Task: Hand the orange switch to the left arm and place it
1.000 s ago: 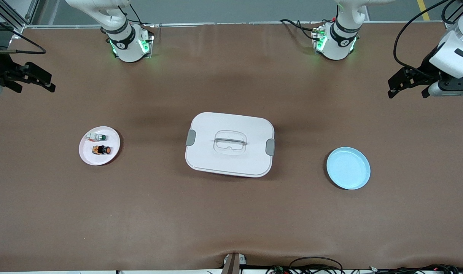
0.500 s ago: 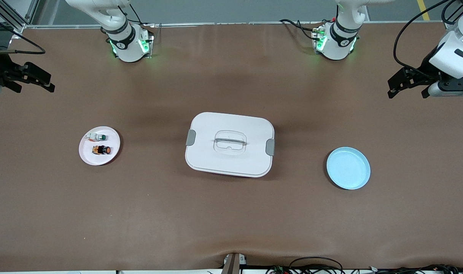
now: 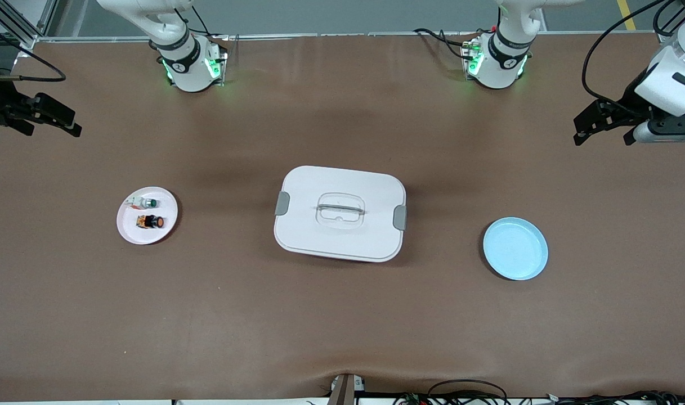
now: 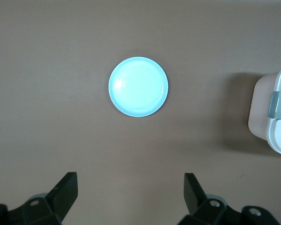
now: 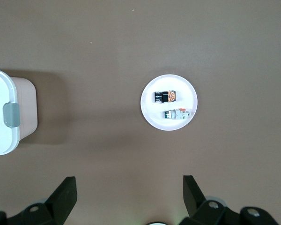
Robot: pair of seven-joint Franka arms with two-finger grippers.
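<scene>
The orange switch [image 3: 151,222], black with an orange button, lies on a small pink plate [image 3: 129,229] toward the right arm's end of the table. It also shows in the right wrist view [image 5: 165,96]. The white box [image 3: 340,212] stands at the table's middle, lid on. My right gripper [image 3: 75,125] hangs open and empty high above the table's right-arm end; in its wrist view [image 5: 129,194] the plate lies well below it. My left gripper [image 3: 580,130] hangs open and empty high above the left-arm end, as its wrist view [image 4: 130,192] shows.
A white switch with a green button [image 3: 148,202] lies on the pink plate beside the orange one. An empty light blue plate [image 3: 515,248] sits toward the left arm's end and shows in the left wrist view [image 4: 138,86]. The box's end shows in both wrist views.
The right gripper has not moved. The left arm, the switches, the plates and the box have not moved.
</scene>
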